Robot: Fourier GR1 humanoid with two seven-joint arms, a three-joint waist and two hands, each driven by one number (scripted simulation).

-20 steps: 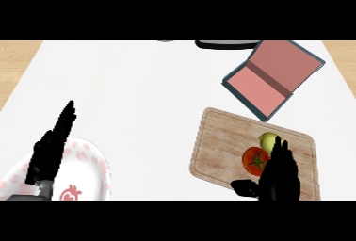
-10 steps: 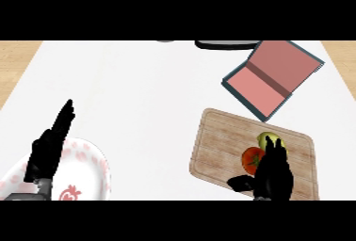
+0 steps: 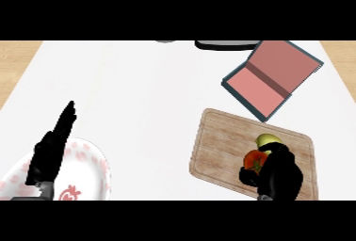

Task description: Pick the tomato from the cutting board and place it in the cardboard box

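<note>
White counter [image 3: 153, 94], cutting board [image 3: 222, 141]: right hand [image 3: 279, 176] curled around tomato [image 3: 253, 160]; left hand [image 3: 50, 150] open, fingers straight.

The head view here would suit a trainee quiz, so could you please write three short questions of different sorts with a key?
1. True or false: the tomato already lies in the box.
2. Which hand is curled at the tomato: A the left hand, B the right hand?
3. Fill in: the yellow-green fruit lies on the ___.

Key: 1 false; 2 B; 3 cutting board.
</note>
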